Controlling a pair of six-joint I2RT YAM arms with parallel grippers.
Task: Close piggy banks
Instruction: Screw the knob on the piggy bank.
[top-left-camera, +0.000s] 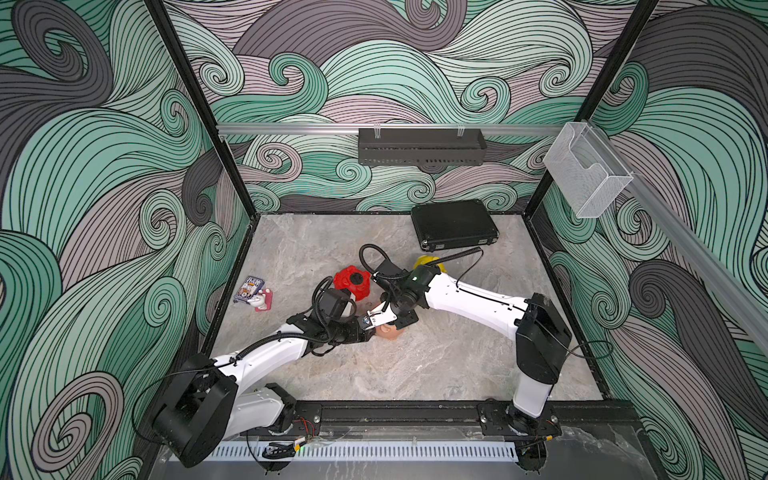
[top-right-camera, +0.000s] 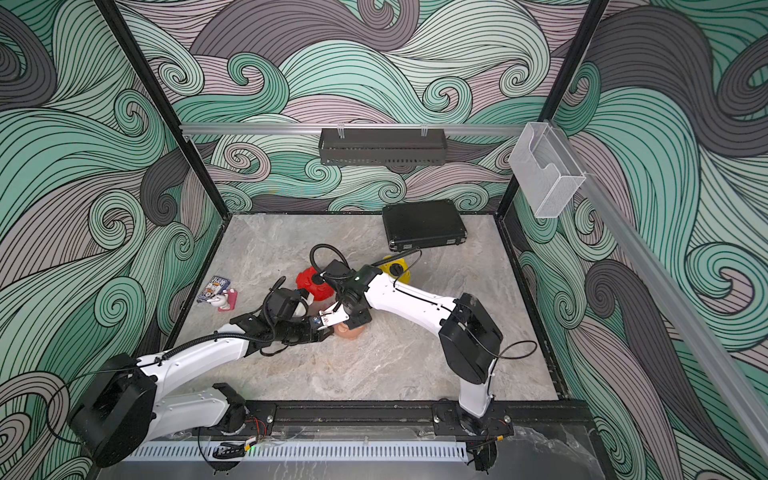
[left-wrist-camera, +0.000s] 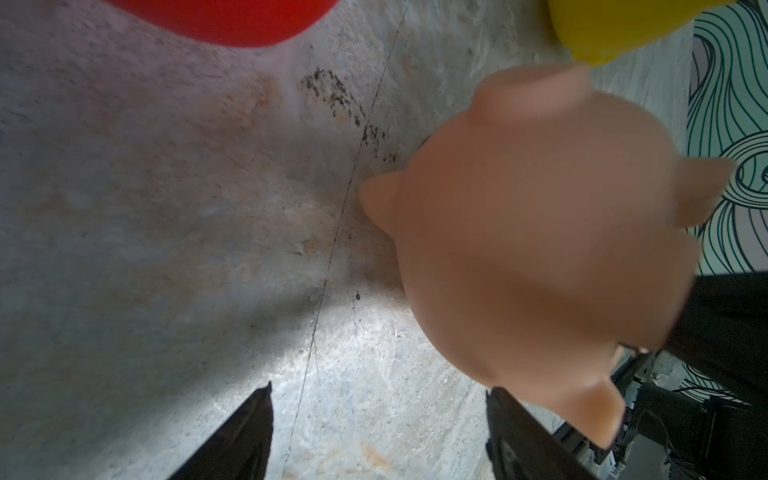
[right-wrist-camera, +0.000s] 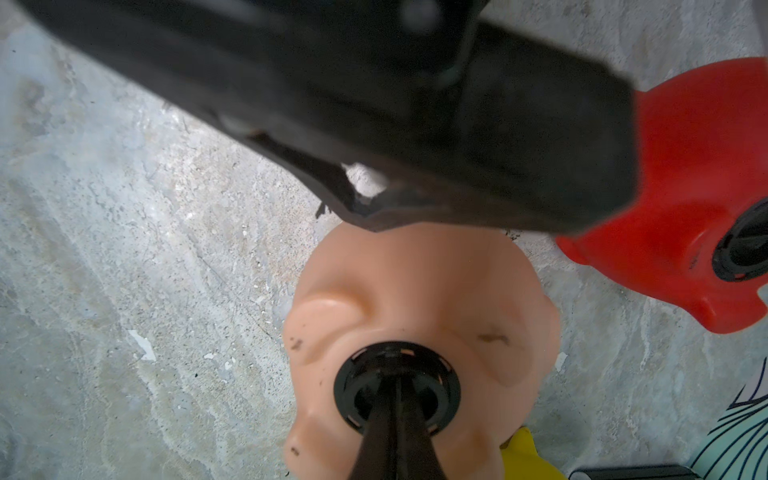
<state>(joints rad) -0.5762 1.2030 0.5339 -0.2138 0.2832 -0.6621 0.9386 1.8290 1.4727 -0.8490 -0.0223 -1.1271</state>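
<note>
The peach-pink piggy bank (top-left-camera: 392, 332) (right-wrist-camera: 419, 291) lies belly up in the middle of the table, with a black round plug (right-wrist-camera: 397, 390) in its belly hole. My right gripper (right-wrist-camera: 397, 386) is shut, its tips pressed into the centre of that plug. My left gripper (left-wrist-camera: 380, 399) is open with only bare table between its fingers; the pink pig (left-wrist-camera: 540, 249) lies against one finger. Just behind lie the red piggy bank (top-left-camera: 351, 282) (top-right-camera: 313, 282) and the yellow piggy bank (top-left-camera: 426, 262) (top-right-camera: 397, 268), belly up, each with a black plug in its belly.
A black rectangular case (top-left-camera: 455, 226) lies at the back of the table. A small card box (top-left-camera: 249, 287) and a pink-and-white item (top-left-camera: 262, 300) sit at the left edge. A black rack (top-left-camera: 422, 146) and a clear holder (top-left-camera: 586, 170) hang on the walls.
</note>
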